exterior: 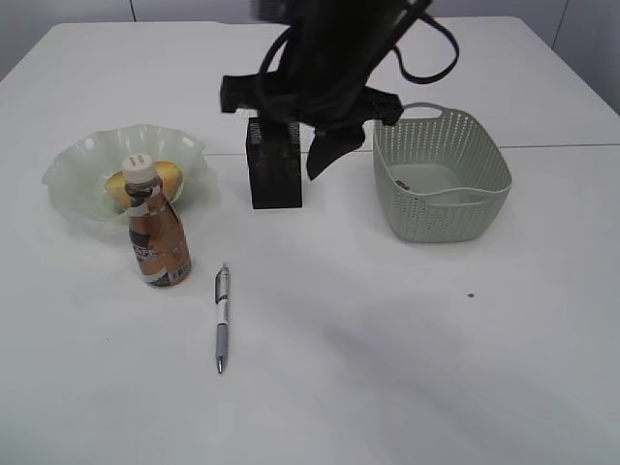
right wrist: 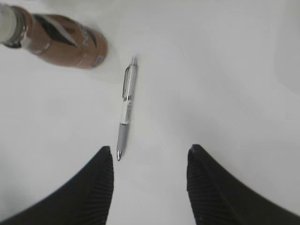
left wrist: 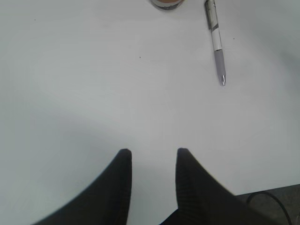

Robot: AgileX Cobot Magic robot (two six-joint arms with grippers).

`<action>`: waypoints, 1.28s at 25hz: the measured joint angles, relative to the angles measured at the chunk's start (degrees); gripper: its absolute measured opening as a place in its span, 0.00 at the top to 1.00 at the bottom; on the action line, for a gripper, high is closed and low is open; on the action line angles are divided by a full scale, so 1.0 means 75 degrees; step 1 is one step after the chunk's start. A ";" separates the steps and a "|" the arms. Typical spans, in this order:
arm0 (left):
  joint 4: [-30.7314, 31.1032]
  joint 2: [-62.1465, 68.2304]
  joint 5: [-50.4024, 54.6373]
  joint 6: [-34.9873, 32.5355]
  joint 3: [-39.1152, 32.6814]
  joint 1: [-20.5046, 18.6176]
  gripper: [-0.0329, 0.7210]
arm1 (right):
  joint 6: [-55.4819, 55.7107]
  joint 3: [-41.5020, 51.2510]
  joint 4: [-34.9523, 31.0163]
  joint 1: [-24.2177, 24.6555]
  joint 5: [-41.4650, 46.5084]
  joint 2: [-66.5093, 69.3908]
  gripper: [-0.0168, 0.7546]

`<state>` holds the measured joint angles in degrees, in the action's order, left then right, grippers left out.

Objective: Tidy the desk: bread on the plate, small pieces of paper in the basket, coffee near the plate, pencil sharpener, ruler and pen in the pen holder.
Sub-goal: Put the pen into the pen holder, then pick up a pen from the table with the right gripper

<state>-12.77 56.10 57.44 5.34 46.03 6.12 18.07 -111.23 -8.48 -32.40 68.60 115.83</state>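
The pen (exterior: 222,315) lies on the desk (exterior: 387,358), tip toward the front edge. The coffee (exterior: 157,237) stands upright just in front of the plate (exterior: 77,165), and the bread (exterior: 167,174) lies in that plate. The pen holder (exterior: 274,174) stands at the middle, the basket (exterior: 484,165) to its right. My right gripper (right wrist: 151,148) hangs open and empty high over the desk, the pen (right wrist: 126,105) tip beside its left finger. My left gripper (left wrist: 153,150) is open and empty near the front edge, the pen (left wrist: 216,40) far ahead. Ruler, pencil sharpener and paper are hidden.
My right arm (exterior: 320,87) hangs dark and blurred in front of the pen holder's top and the basket's left corner. Something small and dark (exterior: 402,184) lies inside the basket. A dark speck (exterior: 471,295) marks the desk. The desk's front edge (left wrist: 262,193) shows at the left wrist view's lower right.
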 joint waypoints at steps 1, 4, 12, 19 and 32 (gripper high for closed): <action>0.0000 0.0000 0.0000 0.0000 0.0000 0.0000 0.64 | 0.0348 0.0000 0.0235 -0.0255 0.0116 0.0000 0.49; 0.0000 0.0000 0.0018 0.0000 0.0000 0.0000 0.64 | 0.1291 0.0000 0.0697 -0.0830 0.0237 0.0000 0.49; 0.0000 0.0000 0.0018 0.0000 0.0000 0.0000 0.64 | 0.2309 -0.0016 0.0649 -0.1191 0.0284 0.0352 0.49; 0.0000 0.0000 0.0018 0.0000 0.0000 0.0000 0.64 | 0.2432 -0.0198 0.0350 -0.1228 0.0269 0.1079 0.49; 0.0000 0.0000 0.0018 0.0000 0.0000 0.0000 0.64 | 0.2724 -0.2146 0.0417 -0.1306 0.0284 0.2724 0.49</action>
<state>-12.77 56.10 57.58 5.34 46.03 6.12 38.50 -127.33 -5.36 -42.20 70.73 136.25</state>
